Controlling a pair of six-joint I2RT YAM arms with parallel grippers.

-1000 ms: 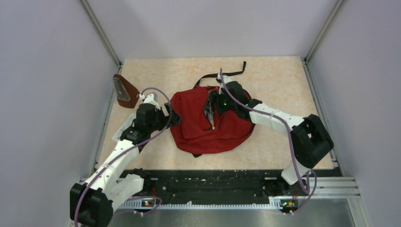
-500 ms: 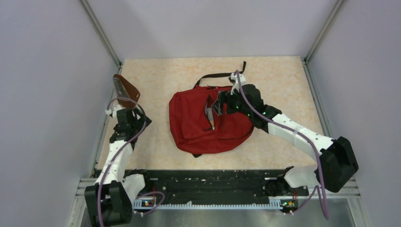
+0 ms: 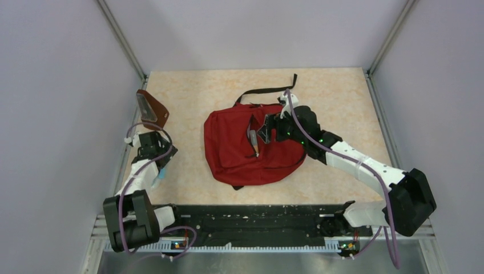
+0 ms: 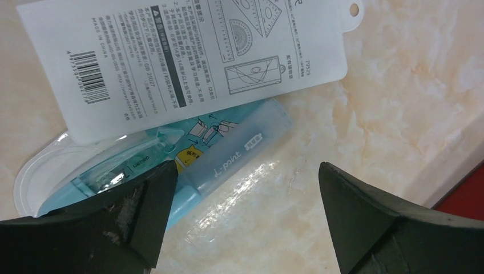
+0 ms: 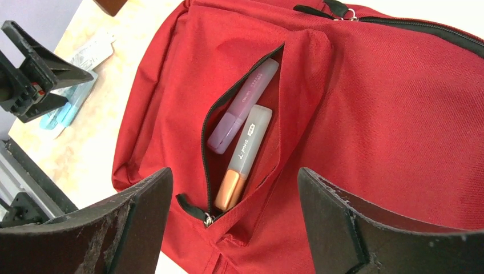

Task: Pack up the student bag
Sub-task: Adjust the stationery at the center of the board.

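The dark-red student bag lies flat mid-table, its front pocket unzipped. In the right wrist view the bag shows a purple highlighter and an orange highlighter inside the pocket. My right gripper is open and empty just above that pocket. My left gripper is open and empty at the table's left edge. It hangs low over a light-blue highlighter, which lies by its left finger. A blister pack with a white printed card lies beside the highlighter.
A small brown wedge-shaped pouch stands at the far left by the wall. The bag's black strap trails toward the back. The metal frame rail runs along the left table edge, close to my left gripper.
My left arm left the bag's left side and swung to the table's left edge, then came nearer, over the blue highlighter. My right gripper drew back slightly from the pocket.
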